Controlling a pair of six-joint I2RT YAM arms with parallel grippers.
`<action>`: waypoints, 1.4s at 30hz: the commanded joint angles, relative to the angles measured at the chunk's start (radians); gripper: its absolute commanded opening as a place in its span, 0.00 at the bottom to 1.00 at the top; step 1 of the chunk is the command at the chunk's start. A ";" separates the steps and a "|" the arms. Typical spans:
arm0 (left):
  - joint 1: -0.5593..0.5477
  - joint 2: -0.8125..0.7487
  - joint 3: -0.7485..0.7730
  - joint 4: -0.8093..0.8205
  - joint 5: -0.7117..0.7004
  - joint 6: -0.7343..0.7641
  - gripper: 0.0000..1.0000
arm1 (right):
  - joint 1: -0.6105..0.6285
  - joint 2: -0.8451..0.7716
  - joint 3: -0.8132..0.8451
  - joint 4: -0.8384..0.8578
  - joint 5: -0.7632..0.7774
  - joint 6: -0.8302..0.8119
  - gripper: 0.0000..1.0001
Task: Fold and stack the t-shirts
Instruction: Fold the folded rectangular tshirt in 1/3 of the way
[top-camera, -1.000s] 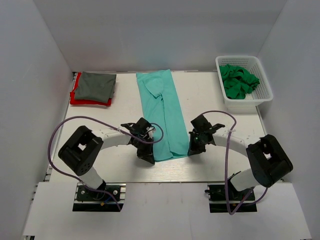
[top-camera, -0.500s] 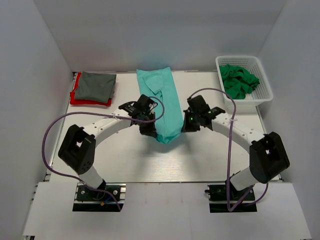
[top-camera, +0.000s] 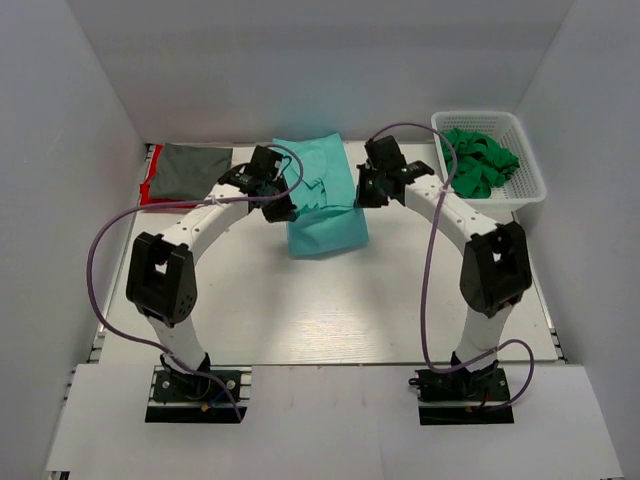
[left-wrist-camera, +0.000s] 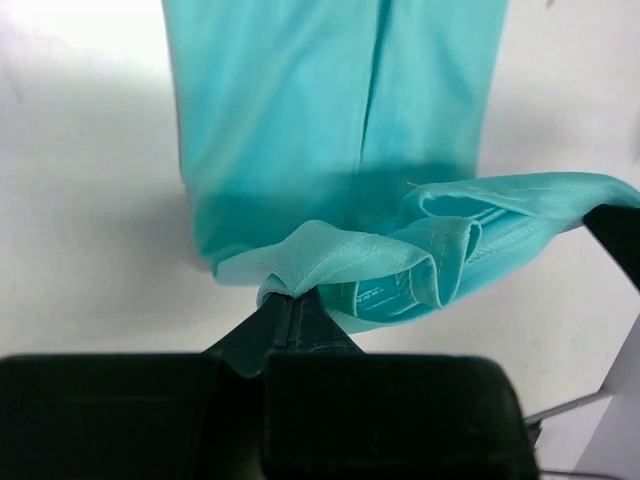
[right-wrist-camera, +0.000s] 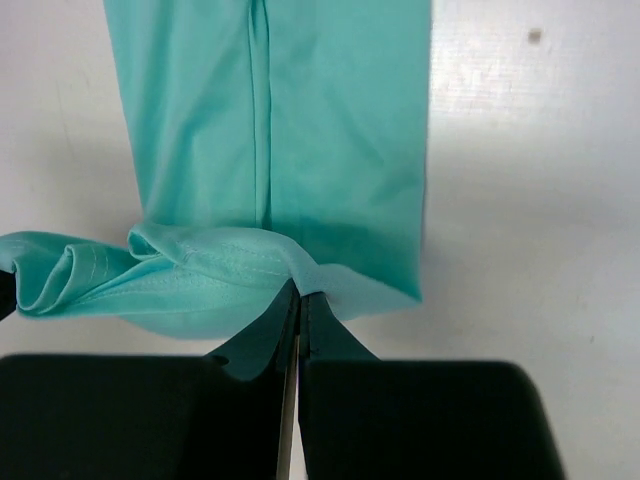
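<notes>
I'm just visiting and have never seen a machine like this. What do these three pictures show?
These are two robot arms bolted to a white table. The wide picture looks down from above; the other two come from a camera on each wrist, looking past its own fingers. The left gripper and right gripper are each pinched shut on the hem of a teal t-shirt, holding it doubled over itself. At far left a dark grey shirt lies on a red one. The white basket at far right holds crumpled green shirts.
</notes>
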 joint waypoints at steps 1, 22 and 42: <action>0.030 0.056 0.116 0.031 -0.028 0.016 0.00 | -0.029 0.059 0.149 -0.039 0.015 -0.049 0.00; 0.143 0.281 0.266 0.146 0.086 0.050 0.00 | -0.100 0.340 0.386 0.149 -0.152 -0.021 0.00; 0.183 0.436 0.416 0.296 0.066 0.078 1.00 | -0.164 0.510 0.418 0.399 -0.280 -0.032 0.40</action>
